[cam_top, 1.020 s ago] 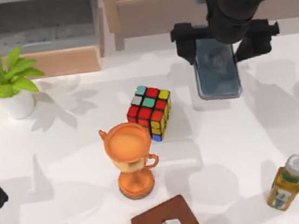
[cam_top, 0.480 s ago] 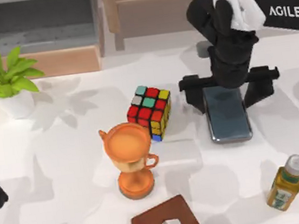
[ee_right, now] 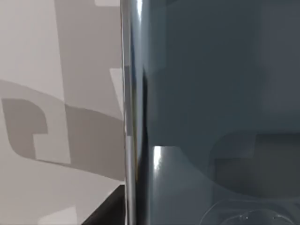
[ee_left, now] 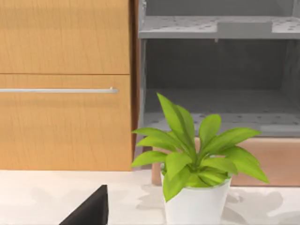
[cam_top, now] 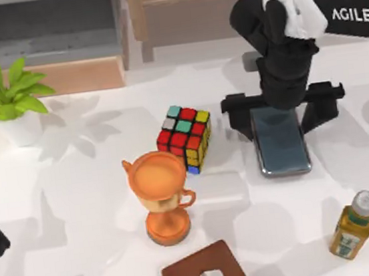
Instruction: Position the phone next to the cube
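1. Dark glass of the phone [cam_top: 280, 141] lies flat on the white table [cam_top: 76, 191], long axis running toward the camera's near edge, just right of the cube [cam_top: 186, 136] with a narrow strip of bare tabletop between them.
2. Sits directly over the phone's far end: right gripper [cam_top: 284, 113], pointing straight down, black fingers [cam_top: 237, 117] closed against either side of the phone's silver rim, so holding it by the look of it.
3. Reads as not yet a release: fingers still gripping the phone by its edges, shadow tight beneath it.
4. Seen close from the right wrist: glossy screen [ee_right: 215, 108] and bright rim against pale tabletop, consistent with a camera hanging low right above the phone.
5. Judged nearly done, since phone and cube already lie side by side; left to do, probably, letting go of the phone, then a straight lift of the arm without brushing the rim.
6. Worth keeping in mind: orange trophy cup [cam_top: 161, 195] close in front of the cube, and a juice bottle [cam_top: 353, 223] nearer the right front corner, both apart from the phone.
7. Parked at the table's left edge: left arm, a dark part showing low in its wrist view, which looks toward the potted plant [ee_left: 197, 159] and the wooden cabinet [ee_left: 65, 84]; finger state cannot be told.
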Available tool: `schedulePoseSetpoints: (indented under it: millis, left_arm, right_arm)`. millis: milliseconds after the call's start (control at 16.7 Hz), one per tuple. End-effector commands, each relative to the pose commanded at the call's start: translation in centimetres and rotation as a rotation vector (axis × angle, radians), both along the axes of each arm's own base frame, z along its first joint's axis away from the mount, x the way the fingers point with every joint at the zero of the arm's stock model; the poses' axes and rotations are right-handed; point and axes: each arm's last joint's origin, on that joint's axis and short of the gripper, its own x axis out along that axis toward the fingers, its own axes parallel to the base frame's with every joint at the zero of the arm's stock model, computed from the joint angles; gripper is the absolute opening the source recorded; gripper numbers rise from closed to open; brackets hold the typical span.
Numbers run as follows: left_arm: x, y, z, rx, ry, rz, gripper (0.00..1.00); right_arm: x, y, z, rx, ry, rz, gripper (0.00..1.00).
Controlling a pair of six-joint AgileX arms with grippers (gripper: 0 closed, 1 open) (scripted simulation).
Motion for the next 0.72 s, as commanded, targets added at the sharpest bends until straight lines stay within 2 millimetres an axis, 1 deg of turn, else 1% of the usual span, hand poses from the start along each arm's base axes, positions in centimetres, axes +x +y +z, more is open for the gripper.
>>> schedulePoseSetpoints:
  millis: [600, 660, 720]
  left_arm:
    - [0.00, 0.00, 0.00, 0.000, 0.000, 0.000, 1.00]
    - [0.00, 0.00, 0.00, 0.000, 0.000, 0.000, 1.00]
    - [0.00, 0.00, 0.00, 0.000, 0.000, 0.000, 1.00]
  right_arm:
    - [0.00, 0.00, 0.00, 0.000, 0.000, 0.000, 0.98]
    - [0.00, 0.00, 0.00, 0.000, 0.000, 0.000, 1.00]
    - [0.00, 0.00, 0.00, 0.000, 0.000, 0.000, 1.00]
